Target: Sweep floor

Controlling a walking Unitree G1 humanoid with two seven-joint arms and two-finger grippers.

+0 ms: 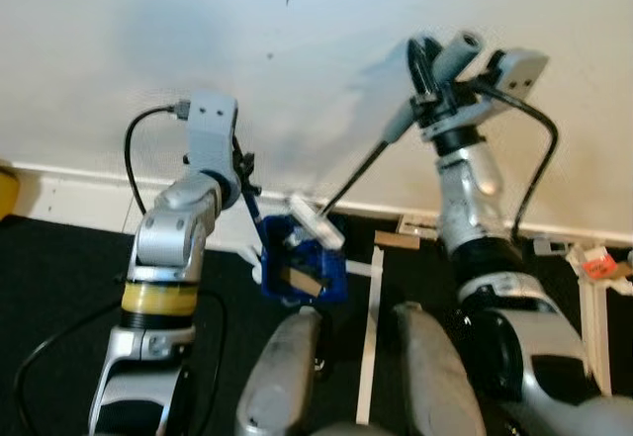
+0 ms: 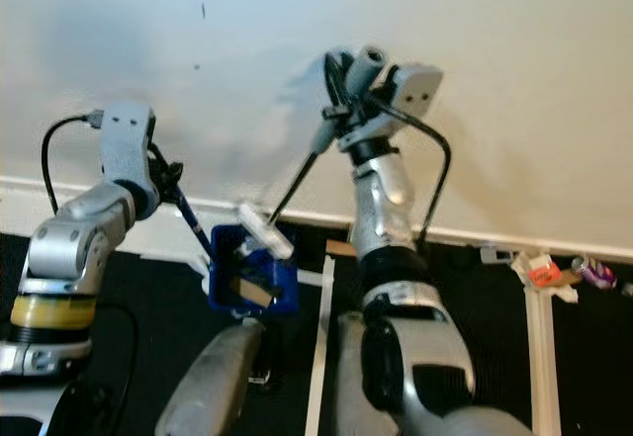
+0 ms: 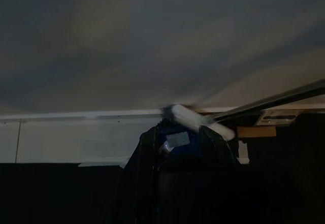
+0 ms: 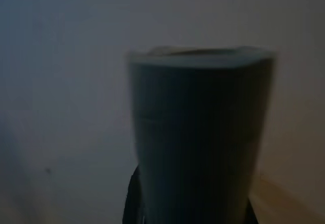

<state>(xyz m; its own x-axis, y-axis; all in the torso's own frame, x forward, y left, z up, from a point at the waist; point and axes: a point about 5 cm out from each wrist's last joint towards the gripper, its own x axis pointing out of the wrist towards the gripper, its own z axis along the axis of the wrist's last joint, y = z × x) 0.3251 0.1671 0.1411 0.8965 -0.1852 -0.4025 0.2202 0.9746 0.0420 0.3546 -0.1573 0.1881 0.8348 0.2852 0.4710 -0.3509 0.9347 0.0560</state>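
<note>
Your floor (image 1: 59, 268): black, meeting a white baseboard (image 1: 79, 194). Lying on it you have a blue dustpan (image 1: 302, 268), a long white strip (image 1: 369, 342), a cardboard scrap (image 1: 398, 241) and orange-and-white litter (image 1: 598, 263) by the wall.

Blue dustpan (image 1: 303, 270) upright on dark floor by baseboard; white-headed brush (image 1: 315, 220) tilted over it.

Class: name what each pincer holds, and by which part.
Right pincer grips the brush by its grey handle end; left pincer holds the blue dustpan by its handle.
</note>
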